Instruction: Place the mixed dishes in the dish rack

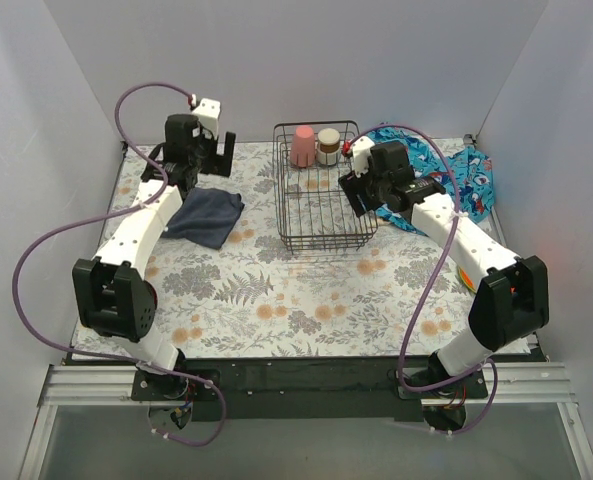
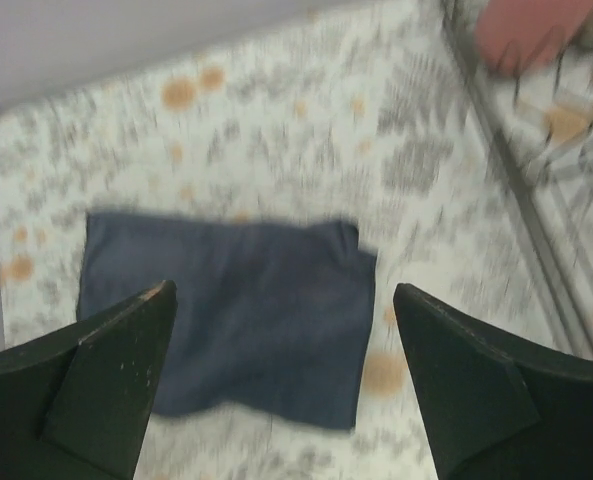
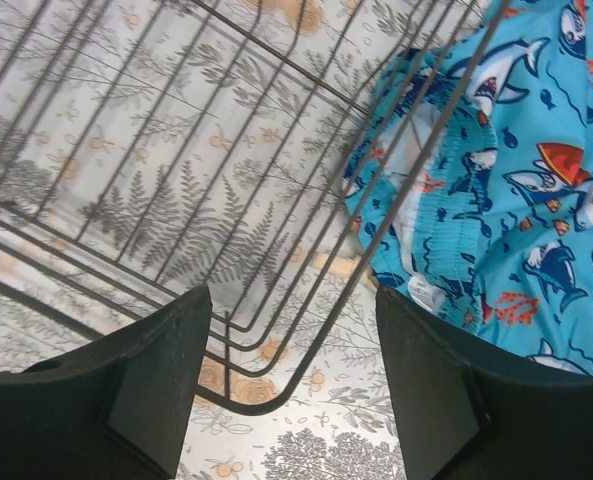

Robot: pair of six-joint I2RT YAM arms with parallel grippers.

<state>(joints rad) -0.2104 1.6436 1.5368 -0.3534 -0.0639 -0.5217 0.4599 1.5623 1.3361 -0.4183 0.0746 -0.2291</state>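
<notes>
The black wire dish rack [image 1: 321,205] stands at the middle back of the table. A pink cup [image 1: 303,145] and a cream cup [image 1: 328,146] stand inside it at its far end. My right gripper [image 1: 359,195] hovers at the rack's right side. In the right wrist view it [image 3: 293,295] is open, with the rack's corner wire [image 3: 244,405] below and between the fingers, not gripped. My left gripper [image 1: 188,165] hangs open over the dark navy cloth [image 1: 206,215]. The blurred left wrist view shows it [image 2: 284,290] empty above that cloth [image 2: 226,310], with the pink cup [image 2: 531,30] at top right.
A blue patterned cloth [image 1: 456,180] lies bunched right of the rack, close to my right gripper, also seen as the cloth [image 3: 516,200] in the right wrist view. An orange and yellow plate edge [image 1: 466,275] peeks out under the right forearm. White walls enclose the floral table [image 1: 276,300].
</notes>
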